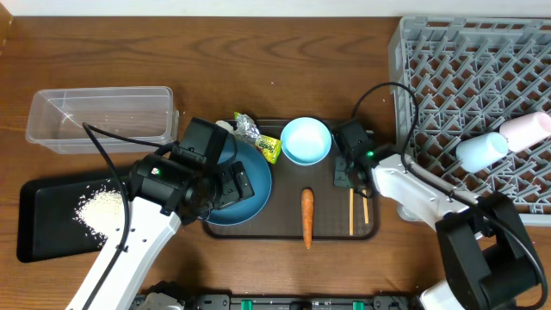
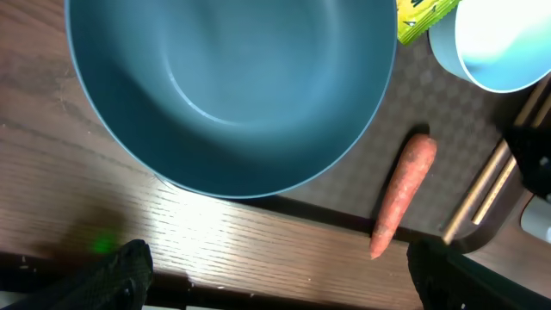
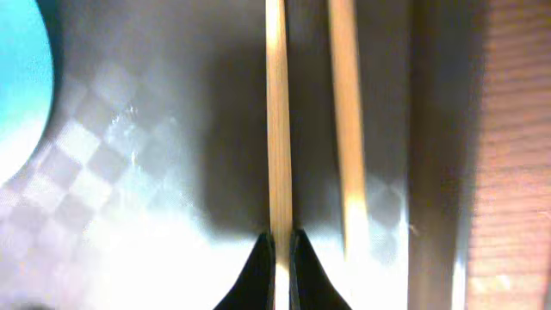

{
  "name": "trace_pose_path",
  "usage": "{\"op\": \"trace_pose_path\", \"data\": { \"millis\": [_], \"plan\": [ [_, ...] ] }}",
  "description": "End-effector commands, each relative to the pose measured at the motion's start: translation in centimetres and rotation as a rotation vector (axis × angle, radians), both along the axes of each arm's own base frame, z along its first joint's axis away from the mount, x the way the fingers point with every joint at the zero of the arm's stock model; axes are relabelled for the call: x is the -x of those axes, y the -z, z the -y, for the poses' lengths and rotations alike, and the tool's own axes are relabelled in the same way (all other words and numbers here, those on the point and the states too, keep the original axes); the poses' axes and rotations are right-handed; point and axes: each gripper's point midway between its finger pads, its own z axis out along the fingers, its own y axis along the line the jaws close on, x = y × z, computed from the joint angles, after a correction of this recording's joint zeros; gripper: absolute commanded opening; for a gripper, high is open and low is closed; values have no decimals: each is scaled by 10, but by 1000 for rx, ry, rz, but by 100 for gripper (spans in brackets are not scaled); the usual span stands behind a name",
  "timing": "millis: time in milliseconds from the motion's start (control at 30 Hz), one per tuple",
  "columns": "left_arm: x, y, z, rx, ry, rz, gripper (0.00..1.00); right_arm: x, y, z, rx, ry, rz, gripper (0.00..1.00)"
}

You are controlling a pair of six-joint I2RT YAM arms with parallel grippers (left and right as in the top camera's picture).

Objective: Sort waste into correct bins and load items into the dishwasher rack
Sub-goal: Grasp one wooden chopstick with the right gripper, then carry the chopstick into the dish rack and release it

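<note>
So my right pincer (image 3: 278, 263) is pinched shut on one chopstick (image 3: 275, 129), and the other chopstick (image 3: 346, 129) lies just beside it on the brown tray (image 3: 129, 172). Meanwhile my left pincer (image 2: 280, 269) is gaping wide with nothing in it, hanging over the dark bowl (image 2: 232, 86). On the tray the carrot (image 2: 403, 194) lies between that bowl and the chopsticks, with the light bowl (image 1: 306, 140) further back and the packet (image 1: 269, 148) beside it. The rice (image 1: 99, 208) is on the black tray (image 1: 43, 232). A cup (image 1: 482, 150) and a pinkish cup (image 1: 527, 129) lie in the rack (image 1: 465, 69).
</note>
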Motion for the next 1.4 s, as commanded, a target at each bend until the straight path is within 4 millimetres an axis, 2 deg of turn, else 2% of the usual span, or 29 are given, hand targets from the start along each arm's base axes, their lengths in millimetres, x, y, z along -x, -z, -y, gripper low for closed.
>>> {"op": "trace_pose_path", "data": {
  "millis": [0,133,267,367,433,633,900,1100,1367],
  "plan": [
    [-1,0,-5,-22,-19,2,98,-31,-62,-2,-72,-6,112,1],
    [-1,0,-5,-22,-19,2,98,-52,-132,15,-78,-32,225,1],
    [-1,0,-5,-22,-19,2,98,-71,-201,48,-61,-23,367,1],
    [-1,0,-5,-22,-19,2,98,-80,-232,77,-30,-7,445,1],
    [-1,0,-5,-22,-19,2,98,-85,-239,94,4,-17,474,1],
    [-1,0,-5,-22,-19,2,98,-100,-226,131,93,-48,455,1],
    [-1,0,-5,-22,-19,2,98,-137,-189,155,152,-37,430,1],
    [-1,0,-5,-22,-19,2,98,-155,-153,154,144,-59,384,1],
    [-1,0,-5,-22,-19,2,98,-166,-133,150,111,-42,373,2]
  ]
}}
